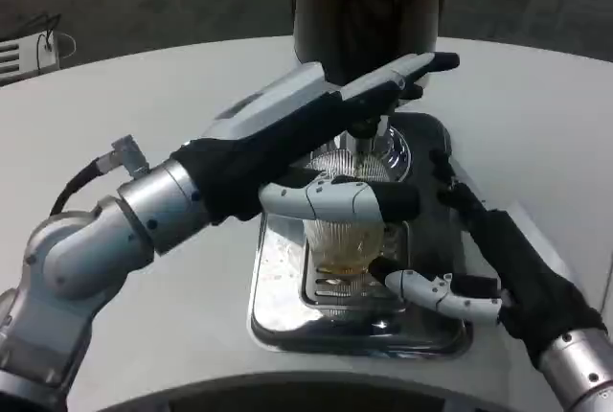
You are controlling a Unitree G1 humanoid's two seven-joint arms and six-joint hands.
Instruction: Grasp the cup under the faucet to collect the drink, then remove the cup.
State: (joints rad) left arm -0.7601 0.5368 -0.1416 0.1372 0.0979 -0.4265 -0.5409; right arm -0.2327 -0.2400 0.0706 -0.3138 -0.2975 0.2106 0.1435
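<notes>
The clear ribbed plastic cup (345,240), amber drink inside, stands on the shiny steel drip tray (278,302); I see my right hand (460,259) open beside it, my left hand (335,134) reaching above, fingers outstretched, holding nothing.

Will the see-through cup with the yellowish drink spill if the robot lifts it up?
Maybe. The clear ribbed plastic cup looks thin, so it might squash if squeezed hard. The amber drink low inside adds some weight and could slosh if tilted. The right hand is not holding it yet, so it may tip on the shiny metal drip tray.
</notes>
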